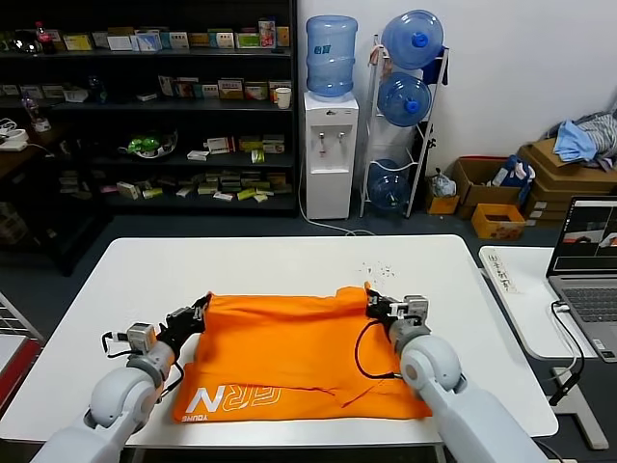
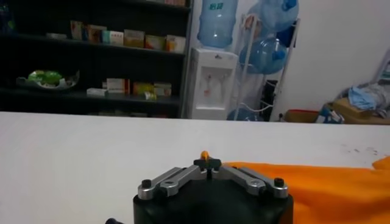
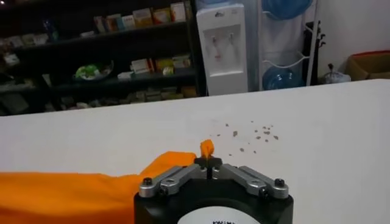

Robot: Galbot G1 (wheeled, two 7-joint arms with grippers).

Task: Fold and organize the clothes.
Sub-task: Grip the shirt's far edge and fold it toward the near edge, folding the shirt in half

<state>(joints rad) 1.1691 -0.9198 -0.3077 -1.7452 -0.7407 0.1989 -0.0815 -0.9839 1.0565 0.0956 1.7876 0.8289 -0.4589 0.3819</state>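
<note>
White rectangular table fills the lower frame. Upper centre, a white water dispenser carries a blue bottle. Dark shelves upper left; open grey laptop at right edge.

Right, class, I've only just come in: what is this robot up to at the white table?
It is folding an orange T-shirt that lies partly on the white table, white lettering toward the near edge. Each arm has one far corner: the left gripper is shut on the shirt's far left corner, and the right gripper is shut on the far right corner, a small tuft of fabric poking up between its fingertips. The shirt's far edge is already lifted.
</note>
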